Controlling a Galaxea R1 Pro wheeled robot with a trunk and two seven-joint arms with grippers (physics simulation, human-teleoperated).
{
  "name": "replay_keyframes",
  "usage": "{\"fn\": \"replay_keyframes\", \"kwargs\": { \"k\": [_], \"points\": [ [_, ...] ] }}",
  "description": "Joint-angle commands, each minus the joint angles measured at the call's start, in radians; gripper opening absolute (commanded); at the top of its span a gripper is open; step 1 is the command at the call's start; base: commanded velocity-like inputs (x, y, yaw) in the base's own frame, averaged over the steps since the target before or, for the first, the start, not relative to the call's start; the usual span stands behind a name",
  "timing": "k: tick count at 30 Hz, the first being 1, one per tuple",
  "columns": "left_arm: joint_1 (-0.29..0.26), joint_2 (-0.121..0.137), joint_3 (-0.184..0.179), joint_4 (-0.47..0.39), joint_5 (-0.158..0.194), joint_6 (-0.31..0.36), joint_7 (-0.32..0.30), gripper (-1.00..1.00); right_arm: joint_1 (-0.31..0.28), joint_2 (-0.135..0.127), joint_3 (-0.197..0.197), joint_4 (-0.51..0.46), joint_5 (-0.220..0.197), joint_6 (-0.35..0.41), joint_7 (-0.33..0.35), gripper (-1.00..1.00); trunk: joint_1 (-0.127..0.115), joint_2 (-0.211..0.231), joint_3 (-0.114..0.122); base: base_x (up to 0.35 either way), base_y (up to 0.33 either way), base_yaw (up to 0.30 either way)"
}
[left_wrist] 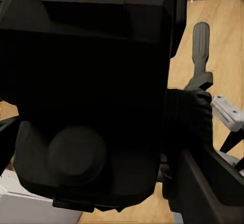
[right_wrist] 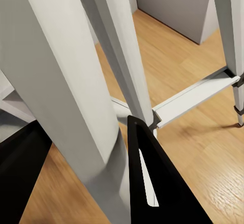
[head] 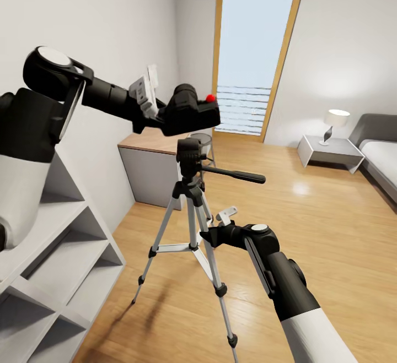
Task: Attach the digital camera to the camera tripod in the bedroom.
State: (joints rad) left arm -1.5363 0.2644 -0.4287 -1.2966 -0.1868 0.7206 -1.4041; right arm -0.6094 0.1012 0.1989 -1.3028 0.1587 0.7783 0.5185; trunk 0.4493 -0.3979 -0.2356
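Above the camera tripod (head: pixel 190 198), left claw (head: pixel 165 114) grips the digital camera (head: pixel 193 112).

Light wood floor (head: pixel 309 225), grey walls (head: pixel 353 49). Tall wood-framed window (head: pixel 253 49) at far end, bright. Wood-topped table (head: pixel 149 142) against left wall. Grey cube shelf (head: pixel 60 264) nearer. Lit lamp (head: pixel 334 123) on nightstand (head: pixel 330 151); bed (head: pixel 383 156) beside.

A bedroom in a home: bed (head: pixel 383 164) at three o'clock, lit lamp (head: pixel 334 122) on a white nightstand (head: pixel 331 153) beside it, tall wood-framed window (head: pixel 255 49) at twelve, light wood floor (head: pixel 309 231), grey walls, cube shelf (head: pixel 60 275) at eight.
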Motion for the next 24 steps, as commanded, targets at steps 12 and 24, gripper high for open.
{"fn": "replay_keyframes", "kwargs": {
  "k": [12,24],
  "points": [
    [-0.023,0.000,-0.002,0.002,-0.041,0.005,-0.029,-1.00,-0.001,0.001,-0.001,-0.001,0.024,-0.003,-0.006,-1.00,0.001,-0.002,-0.002,0.000,0.000,0.000],
    [-0.046,0.035,-0.003,0.000,-0.040,0.004,-0.037,-1.00,-0.001,0.000,-0.001,-0.001,0.024,-0.004,-0.008,-1.00,0.001,-0.002,-0.002,0.000,0.000,0.000]
  ]
}}
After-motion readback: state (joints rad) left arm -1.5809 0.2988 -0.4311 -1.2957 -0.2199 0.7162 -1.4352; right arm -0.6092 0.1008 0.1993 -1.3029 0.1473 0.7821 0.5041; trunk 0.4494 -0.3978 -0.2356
